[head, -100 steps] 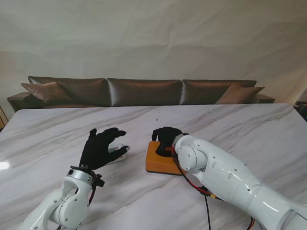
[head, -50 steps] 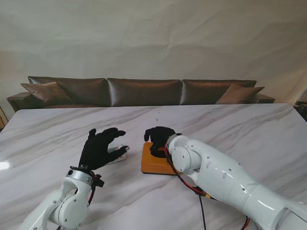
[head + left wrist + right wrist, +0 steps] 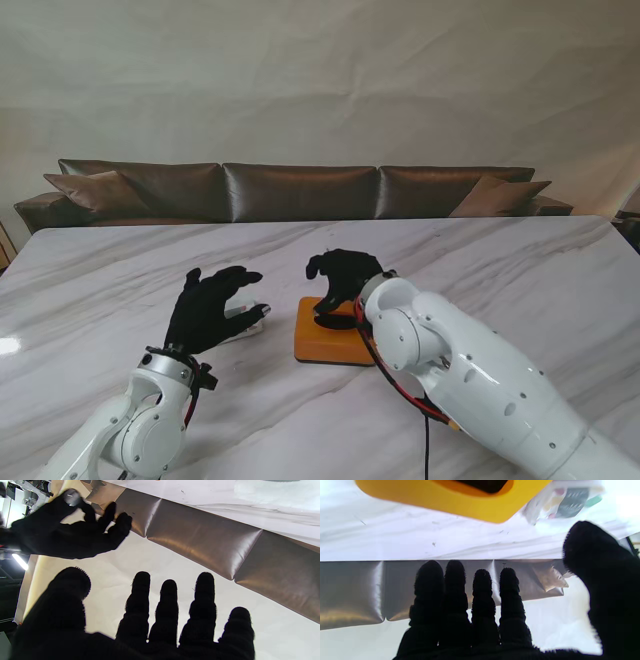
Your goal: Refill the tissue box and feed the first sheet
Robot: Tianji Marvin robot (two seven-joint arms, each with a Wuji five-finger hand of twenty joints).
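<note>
Box (image 3: 325,338) lies directly under and just nearer to me than the right hand (image 3: 343,276), an orange, flat tissue box with its long side running left to right across the marble table (image 3: 520,270). The right hand is clearly the nearer one: it hovers over the box's far edge, fingers loosely spread and holding nothing. In its wrist view the four fingers (image 3: 482,590) are straight and side by side, the thumb apart, and the box's dark opening (image 3: 485,483) faces them. A clear tissue packet (image 3: 245,322) lies just beyond the left hand (image 3: 210,305), towards the box; whether the fingertips touch it I cannot tell. That hand also grips nothing, fingers fanned and slightly curled. The refill probably hinges on the left hand taking the packet.
</note>
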